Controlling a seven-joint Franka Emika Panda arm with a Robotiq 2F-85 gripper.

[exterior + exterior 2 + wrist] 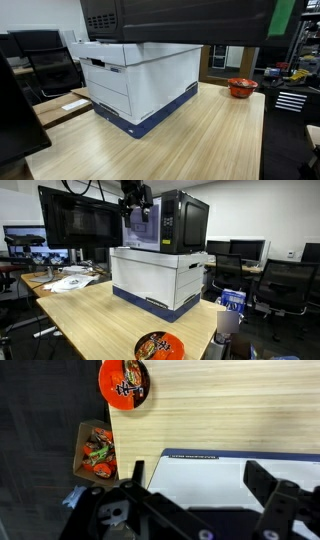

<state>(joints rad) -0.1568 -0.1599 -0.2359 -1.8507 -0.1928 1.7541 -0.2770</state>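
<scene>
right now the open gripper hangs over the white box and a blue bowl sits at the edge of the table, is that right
One detail is off: the bowl is red, not blue, as the wrist view shows. The rest holds: the open gripper hangs over the white box, and the bowl sits at the edge of the table.

Robot's black, blocky metal gripper (196, 470)
Two broad matte-black fingers (268, 485) are showing angular, hard edges; a thin dark cable (82, 188) is possibly looping off the wrist.
</scene>
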